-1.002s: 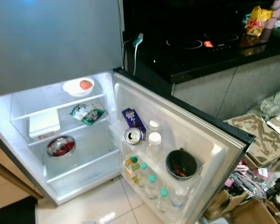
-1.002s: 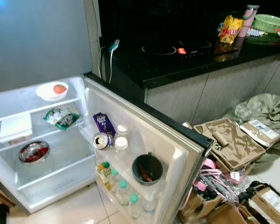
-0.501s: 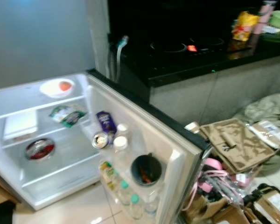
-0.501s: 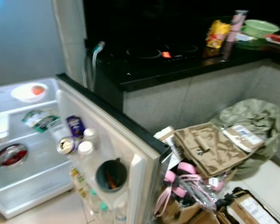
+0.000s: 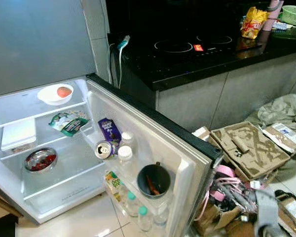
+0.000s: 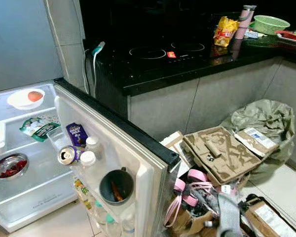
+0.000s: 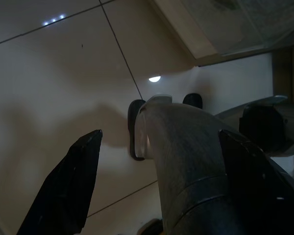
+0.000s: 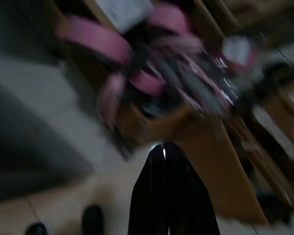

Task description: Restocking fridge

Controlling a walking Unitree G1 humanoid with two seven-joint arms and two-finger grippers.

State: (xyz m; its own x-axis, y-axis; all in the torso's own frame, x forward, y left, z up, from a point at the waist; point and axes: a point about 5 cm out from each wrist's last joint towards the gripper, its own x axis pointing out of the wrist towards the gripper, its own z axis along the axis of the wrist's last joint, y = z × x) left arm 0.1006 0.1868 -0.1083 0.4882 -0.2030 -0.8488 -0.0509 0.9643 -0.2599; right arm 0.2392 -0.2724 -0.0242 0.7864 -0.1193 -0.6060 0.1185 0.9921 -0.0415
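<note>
The fridge (image 5: 49,148) stood open between stocking steps, both jaws empty (left spread, right closed), so fetching goods from the counter (image 5: 197,54) beside it seemed next.

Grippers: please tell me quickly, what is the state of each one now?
Left gripper: open, holding nothing, hanging over the floor tiles.
Right gripper: fingers together, closed, holding nothing, low beside the pink straps.

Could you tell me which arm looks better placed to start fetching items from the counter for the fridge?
Probably right: the right arm rises on the counter side, its gripper shut; the left gripper hangs open over the floor.
</note>
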